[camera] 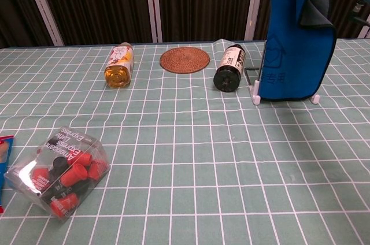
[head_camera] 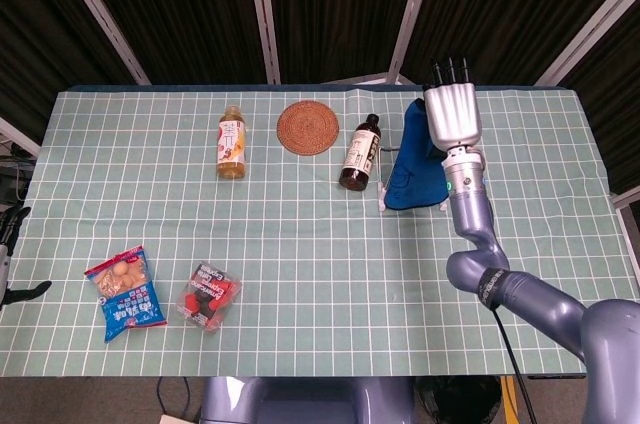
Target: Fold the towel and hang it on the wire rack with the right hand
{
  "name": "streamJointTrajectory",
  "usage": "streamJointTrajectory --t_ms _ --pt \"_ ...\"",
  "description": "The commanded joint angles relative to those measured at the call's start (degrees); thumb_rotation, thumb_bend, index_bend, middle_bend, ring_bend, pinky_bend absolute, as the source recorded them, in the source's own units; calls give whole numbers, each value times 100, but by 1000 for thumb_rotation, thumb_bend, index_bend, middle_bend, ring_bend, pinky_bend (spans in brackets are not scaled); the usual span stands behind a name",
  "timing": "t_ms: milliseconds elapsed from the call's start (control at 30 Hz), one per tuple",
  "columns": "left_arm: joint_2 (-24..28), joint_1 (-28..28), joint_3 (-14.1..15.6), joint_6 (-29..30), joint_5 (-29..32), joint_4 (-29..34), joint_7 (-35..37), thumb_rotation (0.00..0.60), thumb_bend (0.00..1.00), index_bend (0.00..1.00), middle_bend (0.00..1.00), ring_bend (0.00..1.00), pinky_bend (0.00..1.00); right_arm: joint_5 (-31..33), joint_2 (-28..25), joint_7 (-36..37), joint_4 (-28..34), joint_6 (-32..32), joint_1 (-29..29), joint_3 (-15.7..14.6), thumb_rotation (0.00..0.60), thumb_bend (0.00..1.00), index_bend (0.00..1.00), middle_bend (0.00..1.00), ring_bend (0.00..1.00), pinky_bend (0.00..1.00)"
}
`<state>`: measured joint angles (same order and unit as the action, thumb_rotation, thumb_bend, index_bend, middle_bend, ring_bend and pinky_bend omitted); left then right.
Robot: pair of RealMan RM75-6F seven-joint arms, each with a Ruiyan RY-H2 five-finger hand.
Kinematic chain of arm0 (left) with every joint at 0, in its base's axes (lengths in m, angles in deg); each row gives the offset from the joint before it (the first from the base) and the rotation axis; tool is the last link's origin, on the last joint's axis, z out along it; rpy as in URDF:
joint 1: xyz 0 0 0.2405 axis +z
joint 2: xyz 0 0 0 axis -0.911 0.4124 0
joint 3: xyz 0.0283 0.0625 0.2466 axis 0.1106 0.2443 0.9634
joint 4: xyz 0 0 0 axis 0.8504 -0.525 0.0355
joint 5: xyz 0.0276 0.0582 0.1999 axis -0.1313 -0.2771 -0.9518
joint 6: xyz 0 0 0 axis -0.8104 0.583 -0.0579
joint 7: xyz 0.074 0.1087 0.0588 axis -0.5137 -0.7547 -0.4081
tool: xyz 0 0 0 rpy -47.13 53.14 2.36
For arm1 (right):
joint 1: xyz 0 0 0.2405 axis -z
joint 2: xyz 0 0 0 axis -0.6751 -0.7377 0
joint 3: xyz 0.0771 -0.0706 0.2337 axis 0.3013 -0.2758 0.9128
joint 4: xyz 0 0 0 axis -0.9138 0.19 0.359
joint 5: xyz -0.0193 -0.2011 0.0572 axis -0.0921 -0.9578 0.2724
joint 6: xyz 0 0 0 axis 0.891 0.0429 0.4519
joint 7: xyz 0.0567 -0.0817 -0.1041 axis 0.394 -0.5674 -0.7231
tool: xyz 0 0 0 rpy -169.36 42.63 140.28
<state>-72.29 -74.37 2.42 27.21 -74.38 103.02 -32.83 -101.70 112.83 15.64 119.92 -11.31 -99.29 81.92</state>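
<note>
Head view: right hand point(head_camera: 452, 116) raised over the far right part of the counter point(head_camera: 300, 244), back of the hand to the camera, fingers point(head_camera: 449, 70) pointing away and close together. Blue towel point(camera: 296, 37) hangs from under the hand; grip itself hidden, cannot tell how the fingers close on it. Chest view: towel draped folded, lower edge level with the white feet of the wire rack point(camera: 256, 83), covering most of it. Whether the towel rests on the top bar, cannot tell. Dark bottle point(head_camera: 360, 152) lies just left of the rack; round woven mat point(head_camera: 308, 127) and juice bottle point(head_camera: 231, 142) further left. Snack bag point(head_camera: 125, 293) and clear box of red pieces point(camera: 56, 178) well away, near left. Left hand point(head_camera: 10, 229) dark, at the left frame edge, over the counter's left edge; fingers spread open.
</note>
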Motion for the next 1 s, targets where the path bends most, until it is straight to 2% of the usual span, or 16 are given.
streamJointTrajectory --t_ms 33,667,833,900,967,1000 --pt "-15 -15 -7 -22 32 -15 -19 600 0 0 0 0 0 -63 29 129 -145 -141 -27 -32 600 336 767 106 0 0" --pt "-164 -157 -37 -277 370 -192 -222 600 0 0 0 0 0 -142 354 541 -1136 -835 -293 35 600 313 767 105 0 0" --pt "-209 -188 -39 -319 434 -245 -269 600 0 0 0 0 0 -174 517 698 -1550 -1101 -343 -9 600 261 758 106 0 0" --pt "-221 -199 -36 -338 445 -256 -281 600 0 0 0 0 0 -225 569 767 -1688 -1121 -358 -22 600 167 636 103 0 0" --pt "-246 -224 -30 -380 468 -278 -308 600 0 0 0 0 0 -268 657 736 -1978 -1191 -396 -62 600 23 322 66 0 0" --pt "-256 -232 -30 -390 482 -287 -323 600 0 0 0 0 0 -284 694 706 -2106 -1219 -412 -80 600 3 225 45 0 0"
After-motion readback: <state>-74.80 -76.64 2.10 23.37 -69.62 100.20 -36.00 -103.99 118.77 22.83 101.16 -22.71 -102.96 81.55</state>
